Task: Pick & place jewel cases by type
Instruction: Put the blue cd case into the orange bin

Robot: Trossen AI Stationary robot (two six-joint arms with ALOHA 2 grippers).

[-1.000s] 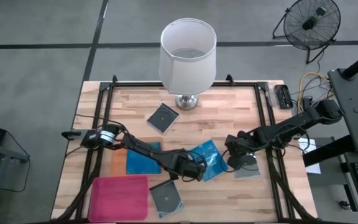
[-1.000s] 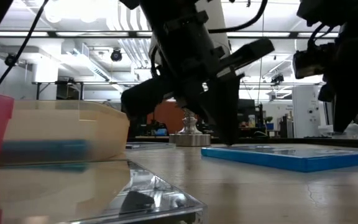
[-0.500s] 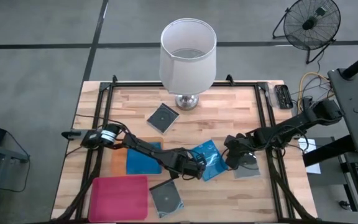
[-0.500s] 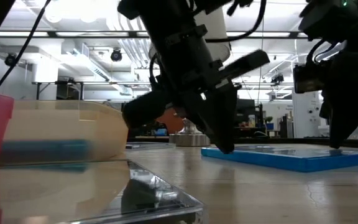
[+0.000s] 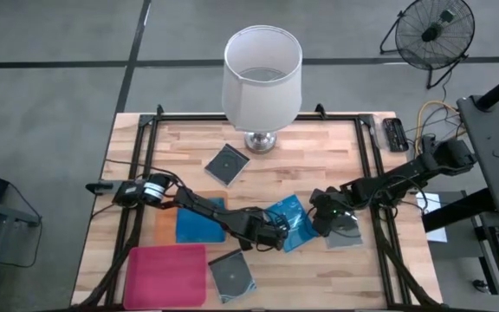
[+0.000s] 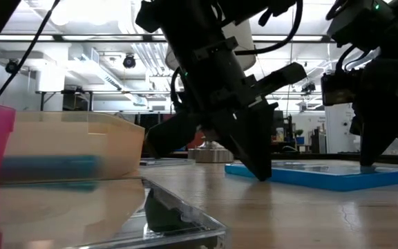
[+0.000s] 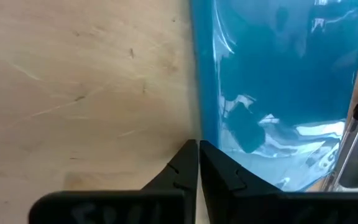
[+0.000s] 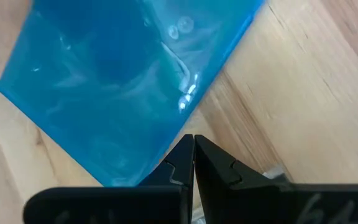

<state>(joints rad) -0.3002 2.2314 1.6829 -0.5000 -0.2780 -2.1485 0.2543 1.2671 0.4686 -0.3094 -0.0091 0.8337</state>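
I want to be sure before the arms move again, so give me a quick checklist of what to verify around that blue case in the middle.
1. Left gripper shut, tip at one edge of the blue case: ok.
2. Right gripper shut, tip at the opposite edge: ok.
3. Blue case flat on the table: ok in the low view.
4. Case held by either gripper: not ok, neither grips it.
5. Orange tray already holds a blue case: ok.
6. Grey case under the right arm, clear of the tip: cannot tell.
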